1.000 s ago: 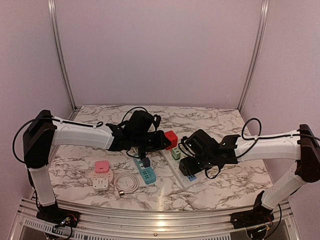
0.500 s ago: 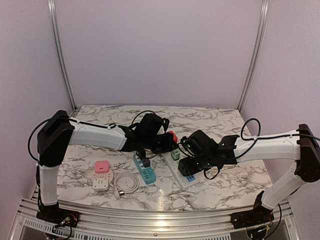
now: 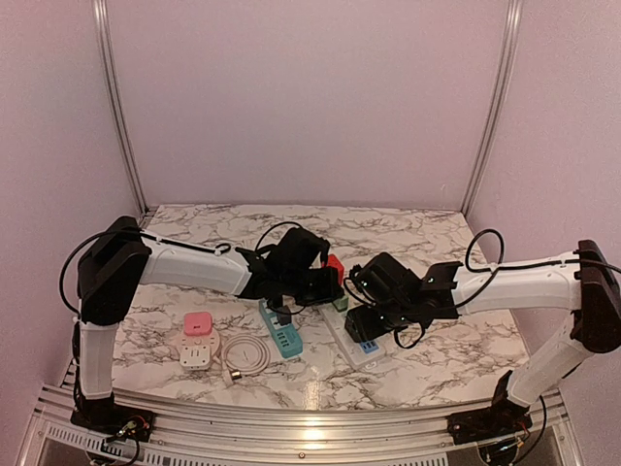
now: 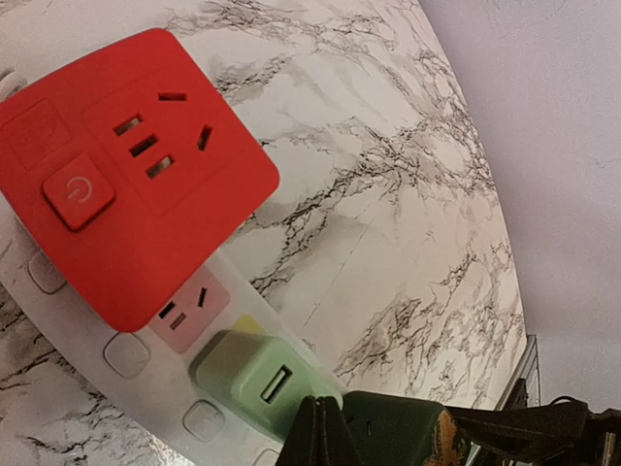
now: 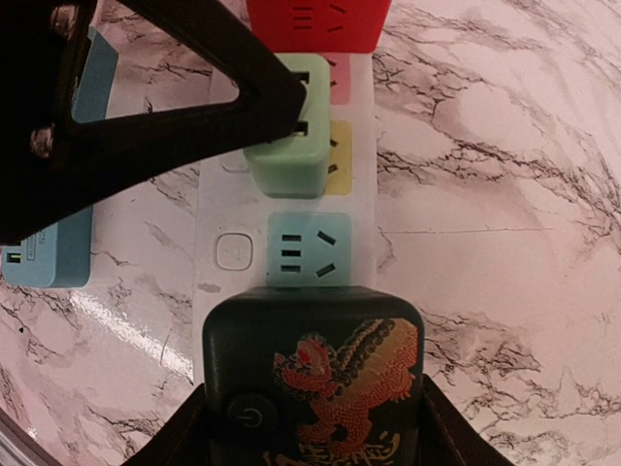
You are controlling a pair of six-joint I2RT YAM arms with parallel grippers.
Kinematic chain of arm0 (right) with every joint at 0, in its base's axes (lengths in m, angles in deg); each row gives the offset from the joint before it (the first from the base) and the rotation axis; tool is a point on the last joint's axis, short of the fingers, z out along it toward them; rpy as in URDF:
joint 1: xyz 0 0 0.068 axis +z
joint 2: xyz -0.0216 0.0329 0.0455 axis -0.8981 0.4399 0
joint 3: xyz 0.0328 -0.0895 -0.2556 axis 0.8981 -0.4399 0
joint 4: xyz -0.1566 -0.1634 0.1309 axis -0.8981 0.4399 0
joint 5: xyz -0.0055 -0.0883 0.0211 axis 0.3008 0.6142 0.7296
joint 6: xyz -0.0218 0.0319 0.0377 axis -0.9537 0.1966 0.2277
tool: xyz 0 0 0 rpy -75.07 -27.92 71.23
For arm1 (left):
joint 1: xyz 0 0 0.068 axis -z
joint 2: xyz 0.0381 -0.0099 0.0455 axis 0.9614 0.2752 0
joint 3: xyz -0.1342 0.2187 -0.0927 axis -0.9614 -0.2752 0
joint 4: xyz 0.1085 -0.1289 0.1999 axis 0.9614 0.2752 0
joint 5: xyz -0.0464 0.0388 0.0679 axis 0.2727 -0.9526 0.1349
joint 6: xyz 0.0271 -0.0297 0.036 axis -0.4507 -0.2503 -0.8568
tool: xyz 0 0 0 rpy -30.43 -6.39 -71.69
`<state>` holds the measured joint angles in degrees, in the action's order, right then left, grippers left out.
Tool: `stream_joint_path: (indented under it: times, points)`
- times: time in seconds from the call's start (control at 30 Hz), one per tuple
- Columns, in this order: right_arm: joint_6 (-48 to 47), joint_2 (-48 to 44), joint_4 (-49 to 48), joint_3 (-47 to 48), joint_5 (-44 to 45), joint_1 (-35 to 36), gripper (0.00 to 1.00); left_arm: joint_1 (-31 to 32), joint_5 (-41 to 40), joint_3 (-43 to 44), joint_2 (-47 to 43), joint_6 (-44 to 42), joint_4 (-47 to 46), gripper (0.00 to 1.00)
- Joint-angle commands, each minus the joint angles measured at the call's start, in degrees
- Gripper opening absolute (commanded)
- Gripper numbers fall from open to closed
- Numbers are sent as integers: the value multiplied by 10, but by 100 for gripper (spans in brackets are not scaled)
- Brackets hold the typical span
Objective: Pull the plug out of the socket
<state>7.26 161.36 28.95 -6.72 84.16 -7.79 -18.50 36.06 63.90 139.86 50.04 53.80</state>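
A pale green USB plug (image 3: pixel 342 302) sits in a white power strip (image 3: pixel 351 351), between a red cube socket (image 3: pixel 333 264) and a light blue socket (image 3: pixel 372 346). My left gripper (image 3: pixel 333 294) is shut, its tip touching the green plug's top edge (image 4: pixel 257 379); the right wrist view shows the tip on the plug (image 5: pixel 291 146). My right gripper (image 3: pixel 371 330) is shut on a black cube with a dragon print (image 5: pixel 315 379) at the strip's near end, one finger (image 5: pixel 184 432) on each side of it.
A teal power strip (image 3: pixel 284 335) with a black plug (image 3: pixel 282 316) lies just left of the white strip. A pink plug (image 3: pixel 198 323), a white adapter (image 3: pixel 195 355) and a coiled white cable (image 3: pixel 247 355) lie at the front left.
My left gripper has moved right and nearer, from beside the red cube to the green plug. The right gripper has stayed on the black cube.
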Motion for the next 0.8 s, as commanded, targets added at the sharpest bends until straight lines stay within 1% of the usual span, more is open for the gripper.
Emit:
stream_joint_path:
  times: [0.0,0.13,0.2,0.4,0.43,0.5,0.57,0.63,0.77]
  points:
    - [5,19,-4,23,-19,12,26,3,-29,-2,7,-11,49,0]
    - [4,23,0,31,-16,12,41,4,-27,0,15,-9,52,0]
    - [4,24,3,33,-14,13,47,5,-31,0,16,-7,71,0]
    - [4,28,13,37,-7,13,60,5,-40,0,17,-5,85,0]
    - [5,28,13,37,-6,13,60,5,-41,1,19,-5,86,0]
    - [4,29,14,39,-7,14,59,5,-41,3,21,-5,90,0]
    - [5,32,14,41,-7,14,54,5,-44,3,22,-3,92,0]
    - [5,34,16,45,-6,15,44,5,-45,5,23,-3,97,0]
    - [4,33,22,55,2,17,28,6,-54,12,30,-5,117,0]
